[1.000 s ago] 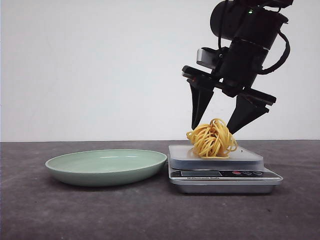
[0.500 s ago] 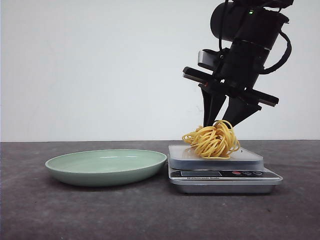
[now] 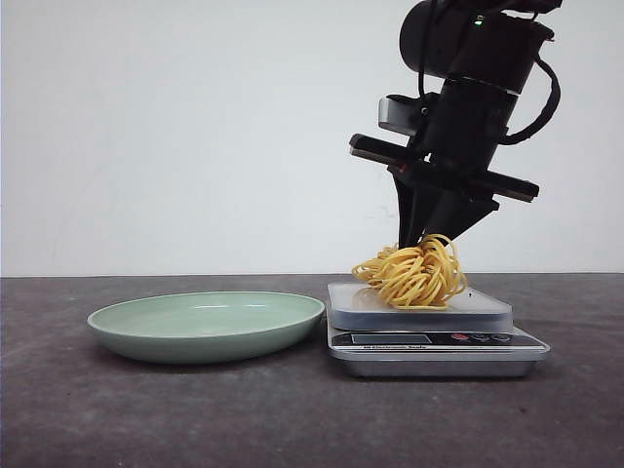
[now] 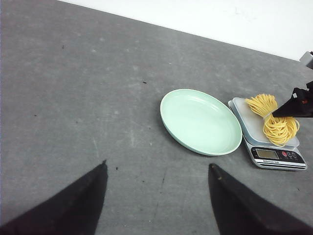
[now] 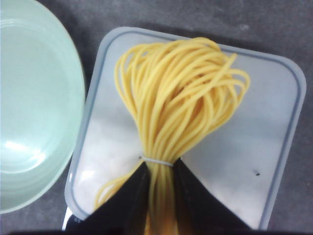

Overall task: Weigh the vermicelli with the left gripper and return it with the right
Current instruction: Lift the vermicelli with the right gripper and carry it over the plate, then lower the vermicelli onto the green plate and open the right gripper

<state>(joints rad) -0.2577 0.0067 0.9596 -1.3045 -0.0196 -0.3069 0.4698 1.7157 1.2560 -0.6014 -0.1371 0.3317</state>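
The vermicelli (image 3: 413,275), a yellow nest of thin strands tied with a white band, rests on the grey kitchen scale (image 3: 429,336) right of the pale green plate (image 3: 207,325). My right gripper (image 3: 426,238) stands over the scale, its black fingers shut on the bundle; the right wrist view shows the strands (image 5: 176,98) pinched between the fingertips (image 5: 159,166). My left gripper (image 4: 156,169) is open and empty, high above bare table, well away from the plate (image 4: 200,120) and scale (image 4: 271,152). It does not show in the front view.
The plate (image 5: 29,107) lies close against the scale's side (image 5: 85,147). The scale's display and buttons (image 3: 429,338) face the front. A white wall stands behind the dark grey table (image 3: 146,409).
My right gripper's fingers have closed from wide apart onto the vermicelli. The bundle has spread and shifted slightly on the scale. The plate and scale have not moved.
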